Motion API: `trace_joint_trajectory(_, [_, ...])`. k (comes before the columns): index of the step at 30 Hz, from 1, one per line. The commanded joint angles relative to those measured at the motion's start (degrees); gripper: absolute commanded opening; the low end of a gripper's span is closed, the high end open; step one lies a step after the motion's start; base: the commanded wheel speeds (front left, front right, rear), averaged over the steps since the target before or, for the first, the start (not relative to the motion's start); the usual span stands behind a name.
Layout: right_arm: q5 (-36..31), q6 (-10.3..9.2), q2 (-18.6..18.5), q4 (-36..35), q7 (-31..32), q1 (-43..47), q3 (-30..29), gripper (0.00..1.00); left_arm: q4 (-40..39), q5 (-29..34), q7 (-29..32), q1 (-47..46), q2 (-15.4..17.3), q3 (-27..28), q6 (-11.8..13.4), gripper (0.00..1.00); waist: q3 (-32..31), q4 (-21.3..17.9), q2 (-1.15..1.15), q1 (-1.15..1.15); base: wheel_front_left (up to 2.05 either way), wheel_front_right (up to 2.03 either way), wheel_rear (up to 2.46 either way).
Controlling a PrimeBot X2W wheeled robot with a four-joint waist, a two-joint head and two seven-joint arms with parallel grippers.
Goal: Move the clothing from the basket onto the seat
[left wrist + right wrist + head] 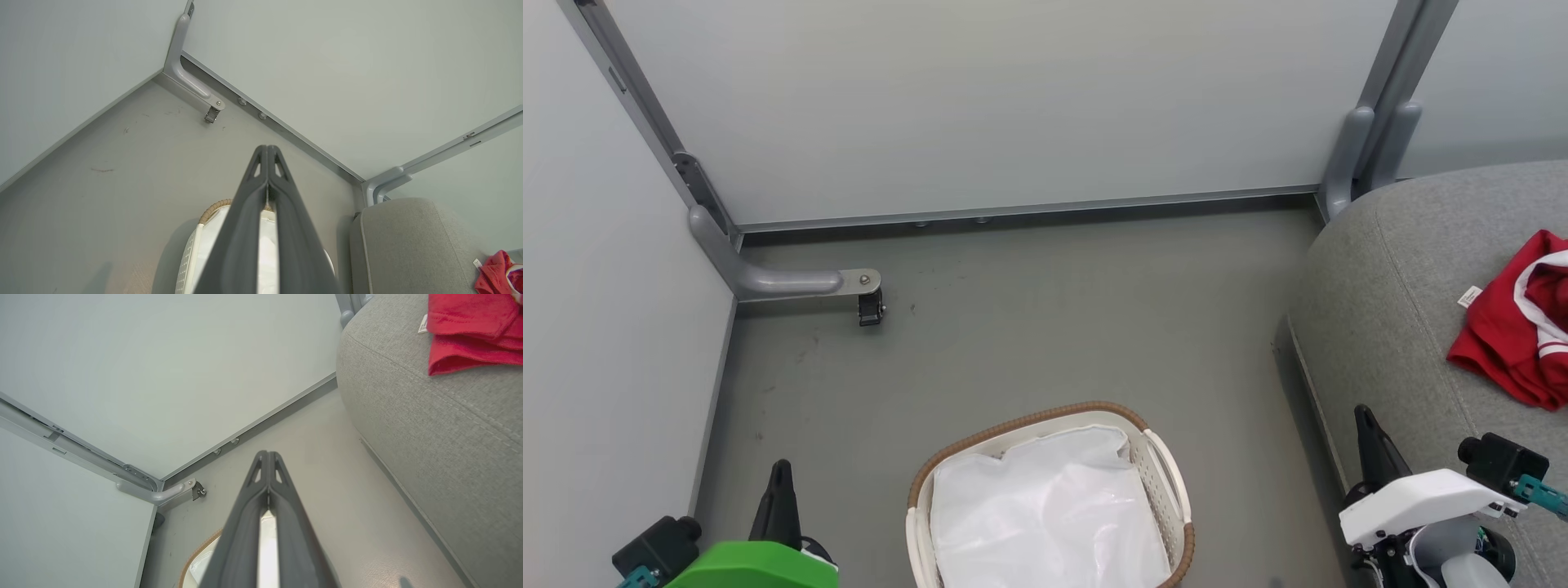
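The red clothing (1521,331) with white trim lies bunched on the grey seat (1405,269) at the right; it also shows at the clothing (496,274) and the clothing (470,328). The cream basket (1168,482) with its brown rim stands on the floor at bottom centre, holding just a white lining sheet (1045,510). My left gripper (782,472) is shut and empty at the lower left of the basket. My right gripper (1362,416) is shut and empty beside the seat's front edge. Both wrist views show the fingertips pressed together, left gripper (267,149) and right gripper (267,454).
Pale partition walls enclose the grey floor (1045,327) at the back and left. A grey wall foot with a small castor (870,306) juts out at the back left. A grey post (1364,155) stands at the seat's far corner.
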Motion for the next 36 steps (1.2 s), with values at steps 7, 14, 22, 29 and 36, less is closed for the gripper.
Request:
trace_joint_trajectory(7, [7.3,0.0,-0.4,-2.0,1.7,-0.3,-0.5,0.0,-1.7,-6.6,1.7,-2.4,0.3,1.1,-0.1,0.0,-0.1,0.1,0.0,0.0,0.0,0.0,0.0])
trace_joint_trajectory(14, [12.6,-0.01,-0.5,-2.9,3.1,-0.2,-0.8,0.0,-2.4,-11.4,3.1,-2.8,0.3,1.6,-0.1,0.0,-0.2,0.1,0.0,0.0,0.0,0.0,0.0])
trace_joint_trajectory(22, [18.4,-0.01,-0.6,-3.8,4.5,-0.1,-1.1,0.0,-3.1,-16.6,4.5,-3.2,0.4,2.3,-0.1,0.0,-0.2,0.2,0.0,0.0,0.0,0.0,0.0])
trace_joint_trajectory(29, [23.2,-0.01,-0.6,-4.5,5.7,-0.1,-1.4,0.0,-3.8,-20.9,5.8,-3.6,0.4,2.8,-0.1,0.0,-0.3,0.2,0.0,0.0,0.0,0.0,0.0])
trace_joint_trajectory(36, [27.6,-0.01,-0.6,-5.2,6.8,0.0,-1.6,0.0,-4.3,-24.9,6.9,-3.9,0.4,3.2,-0.1,0.0,-0.4,0.2,0.0,0.0,0.0,0.0,0.0])
